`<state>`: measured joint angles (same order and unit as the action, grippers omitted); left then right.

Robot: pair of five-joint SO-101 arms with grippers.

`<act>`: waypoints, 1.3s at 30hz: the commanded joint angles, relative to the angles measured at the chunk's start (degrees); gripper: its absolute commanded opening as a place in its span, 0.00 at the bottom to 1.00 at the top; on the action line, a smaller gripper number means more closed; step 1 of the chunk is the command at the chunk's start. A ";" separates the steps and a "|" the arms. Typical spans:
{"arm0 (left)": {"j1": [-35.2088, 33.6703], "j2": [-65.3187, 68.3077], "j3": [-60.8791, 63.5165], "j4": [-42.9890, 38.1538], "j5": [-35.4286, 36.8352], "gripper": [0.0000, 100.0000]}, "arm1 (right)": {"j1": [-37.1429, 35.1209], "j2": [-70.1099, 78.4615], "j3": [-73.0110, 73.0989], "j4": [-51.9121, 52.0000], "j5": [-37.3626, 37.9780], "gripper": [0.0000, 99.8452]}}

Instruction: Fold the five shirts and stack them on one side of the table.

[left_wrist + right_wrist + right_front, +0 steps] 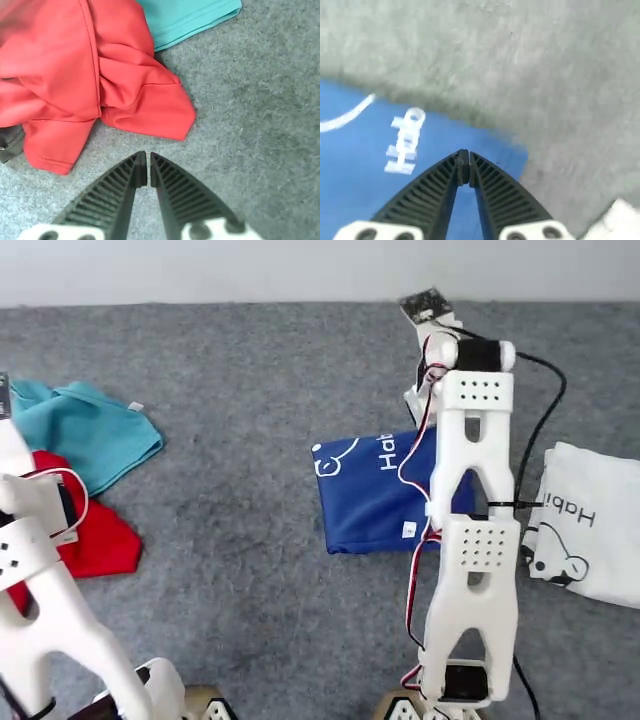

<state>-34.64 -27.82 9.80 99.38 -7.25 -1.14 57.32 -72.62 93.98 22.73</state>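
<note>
The left gripper (148,172) is squeezed shut with nothing in it and hangs over the grey table (230,570), just beside the crumpled red shirt (75,75). The green-blue shirt (190,15) lies past the red one and touches it, on the left side of the table. The right gripper (464,167) is squeezed shut too, over the far edge of the flat blue shirt (365,190) in the middle, and a white shirt (590,520) lies near it at the right edge.
</note>
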 commanded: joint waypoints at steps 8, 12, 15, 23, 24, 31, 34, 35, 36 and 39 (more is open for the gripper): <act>-0.18 -1.41 -0.31 0.97 -0.62 0.02 | 3.56 13.49 -6.77 -4.53 0.09 0.01; -0.18 -1.41 -0.31 0.97 -0.62 0.02 | 1.45 10.95 -16.70 4.53 0.00 0.01; -0.09 -1.41 -0.48 0.97 -0.70 0.02 | 0.22 8.92 -22.07 9.36 -0.26 0.02; -0.26 -1.41 -0.57 0.97 -4.75 0.02 | 1.98 -2.77 -3.34 9.19 -10.46 0.27; -0.26 -1.41 -0.57 0.97 -4.75 0.02 | 1.98 -5.41 0.62 9.19 -11.60 0.28; -0.26 -1.41 -0.31 0.97 -4.48 0.02 | 0.04 -21.14 24.70 8.84 -16.70 0.29; -0.26 -1.41 -0.31 0.97 -4.48 0.02 | 0.13 -20.88 28.22 8.75 -18.64 0.29; -0.26 -1.41 -0.31 0.97 -4.40 0.02 | 0.22 -19.82 28.48 8.66 -18.90 0.29; -0.26 -1.41 -0.31 0.97 -4.40 0.02 | 0.22 -18.15 28.66 8.31 -19.08 0.29; -0.26 -1.41 -0.31 0.97 -4.31 0.02 | 0.31 -12.44 28.66 6.11 -19.08 0.29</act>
<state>-34.73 -27.82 9.80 99.38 -11.56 -0.35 42.46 -44.04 100.48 4.26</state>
